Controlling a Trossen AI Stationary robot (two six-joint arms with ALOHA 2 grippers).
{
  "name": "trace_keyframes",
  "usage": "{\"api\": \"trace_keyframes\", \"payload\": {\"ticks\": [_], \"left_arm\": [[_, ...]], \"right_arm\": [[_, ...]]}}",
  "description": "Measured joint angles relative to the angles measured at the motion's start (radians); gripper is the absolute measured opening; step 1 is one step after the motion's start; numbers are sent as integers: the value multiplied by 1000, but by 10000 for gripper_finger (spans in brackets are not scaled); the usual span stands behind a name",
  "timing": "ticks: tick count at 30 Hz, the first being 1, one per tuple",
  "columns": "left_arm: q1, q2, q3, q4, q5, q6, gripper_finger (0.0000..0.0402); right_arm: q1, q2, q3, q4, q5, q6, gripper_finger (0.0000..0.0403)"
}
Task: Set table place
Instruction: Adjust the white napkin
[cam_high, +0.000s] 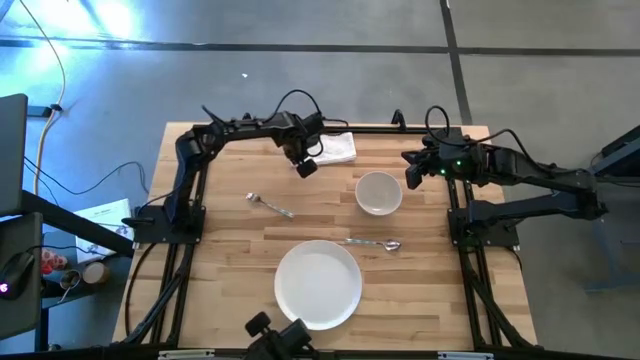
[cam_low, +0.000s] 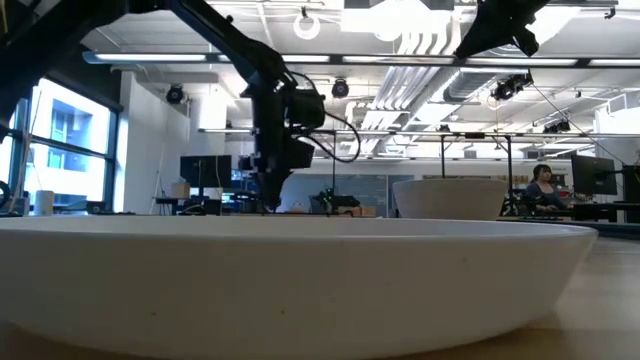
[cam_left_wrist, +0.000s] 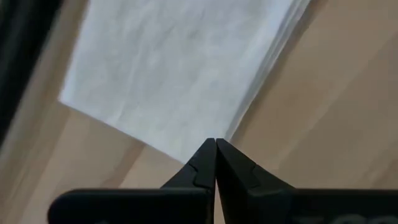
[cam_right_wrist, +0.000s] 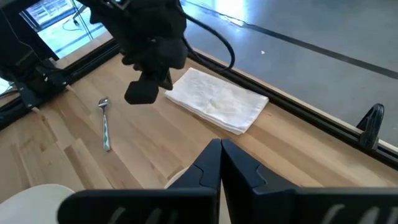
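Observation:
A white plate (cam_high: 318, 284) lies near the table's front edge and fills the low view (cam_low: 300, 290). A white bowl (cam_high: 379, 192) stands behind it toward the right. A metal fork (cam_high: 270, 205) lies to the left and shows in the right wrist view (cam_right_wrist: 104, 127). A metal spoon (cam_high: 377, 243) lies between bowl and plate. A folded white napkin (cam_high: 336, 148) lies by the far rail. My left gripper (cam_left_wrist: 216, 145) is shut, over the napkin's near corner (cam_left_wrist: 186, 149). My right gripper (cam_right_wrist: 219, 147) is shut and empty, just right of the bowl.
The black rail frame (cam_high: 300, 128) runs along the table's far edge just behind the napkin. Bare wood (cam_high: 230, 260) lies left of the plate and right of it (cam_high: 420, 290). A person (cam_low: 545, 185) sits far off in the room behind.

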Motion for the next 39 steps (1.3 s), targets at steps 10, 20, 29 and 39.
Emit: {"api": "trace_keyframes", "payload": {"ticks": [10,20,29,39], "left_arm": [[8,47,-2,-10,2,7,0],[113,57,-1,26,-20,10,0],[106,9,-1,-30,58,11,0],[-25,55,-1,5,-3,87,0]], "right_arm": [[0,0,0,-1,-1,-14,1],[0,0,0,-6,-3,-6,1],[0,0,0,-7,-2,-6,1],[0,0,0,-7,-2,-2,1]]}}
